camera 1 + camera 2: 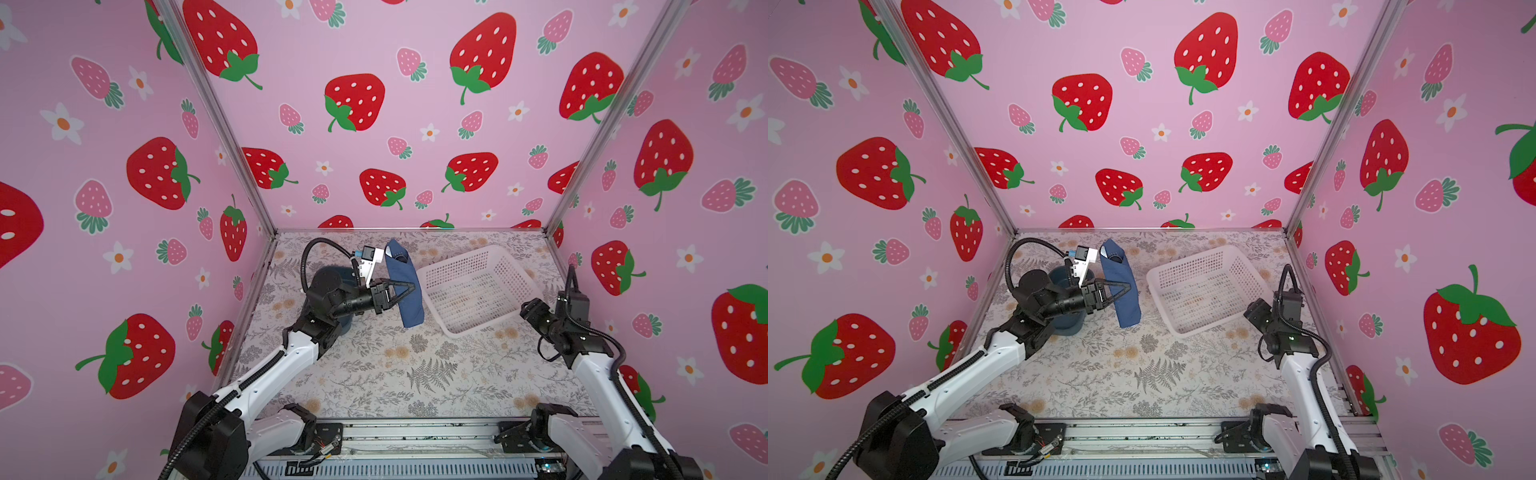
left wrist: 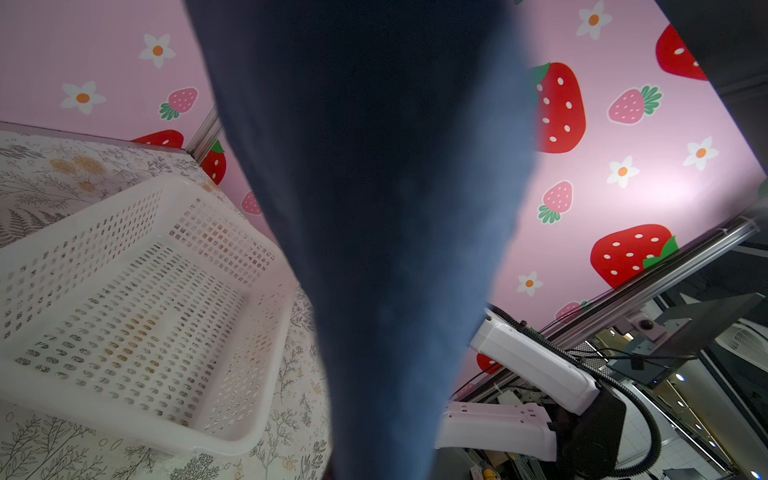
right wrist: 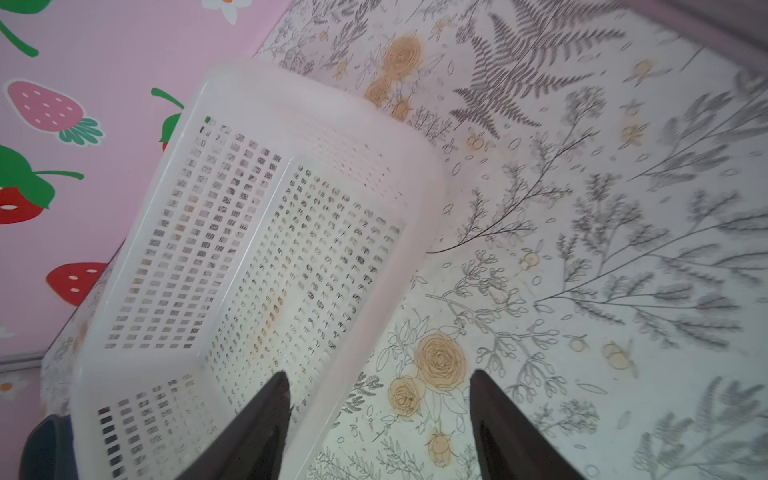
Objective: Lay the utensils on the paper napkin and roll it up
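Observation:
The paper napkin (image 1: 400, 274) (image 1: 1121, 286) is a rolled dark navy bundle held off the floral table beside the white basket (image 1: 457, 260) (image 1: 1187, 260). My left gripper (image 1: 409, 288) (image 1: 1133, 288) is shut on its middle. In the left wrist view the napkin (image 2: 374, 208) fills the centre and hides the jaws. No utensils show; the roll's top end is a dark opening. My right gripper (image 1: 527, 309) (image 1: 1251, 311) hovers at the basket's near right corner. The right wrist view shows it (image 3: 378, 374) open and empty, one finger over the basket's rim (image 3: 316, 95).
A dark teal tub (image 1: 340, 275) (image 1: 1059, 277) stands behind the left arm at the back left, and its edge shows in the right wrist view (image 3: 41, 449). The basket (image 2: 124, 424) is empty. Strawberry-print walls close three sides.

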You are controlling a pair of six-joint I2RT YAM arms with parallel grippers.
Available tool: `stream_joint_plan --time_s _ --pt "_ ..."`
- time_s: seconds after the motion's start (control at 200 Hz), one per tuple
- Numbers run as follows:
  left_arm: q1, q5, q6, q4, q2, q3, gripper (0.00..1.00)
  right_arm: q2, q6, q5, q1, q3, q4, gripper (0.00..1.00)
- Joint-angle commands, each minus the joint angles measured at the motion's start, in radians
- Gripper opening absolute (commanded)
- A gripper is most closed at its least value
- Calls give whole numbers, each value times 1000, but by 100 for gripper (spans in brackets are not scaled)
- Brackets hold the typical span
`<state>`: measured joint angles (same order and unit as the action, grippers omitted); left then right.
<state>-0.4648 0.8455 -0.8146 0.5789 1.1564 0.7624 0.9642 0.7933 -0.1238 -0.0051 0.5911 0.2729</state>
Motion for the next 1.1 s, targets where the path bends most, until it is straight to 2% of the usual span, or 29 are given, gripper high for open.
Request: stream_joint_plan --time_s 0.0,0.235,0.36,0.725,0.885,1.005,1.095 --pt "2 0 4 54 -23 6 8 66 57 -189 -3 -19 -151 67" --pt "2 4 6 52 -5 6 8 240 -111 -271 13 43 -133 42" --pt "2 22 1 51 21 19 8 319 -230 -256 57 95 -89 36" --pt "-2 51 -8 28 108 58 9 617 -486 -255 290 338 0 34" --pt "-6 76 22 -78 179 99 8 715 -569 -264 379 452 45 34" --pt "-16 62 88 -235 253 165 8 715 -588 -305 406 472 26 40" --pt "-28 72 129 -329 328 233 7 682 -571 -261 407 462 12 47"
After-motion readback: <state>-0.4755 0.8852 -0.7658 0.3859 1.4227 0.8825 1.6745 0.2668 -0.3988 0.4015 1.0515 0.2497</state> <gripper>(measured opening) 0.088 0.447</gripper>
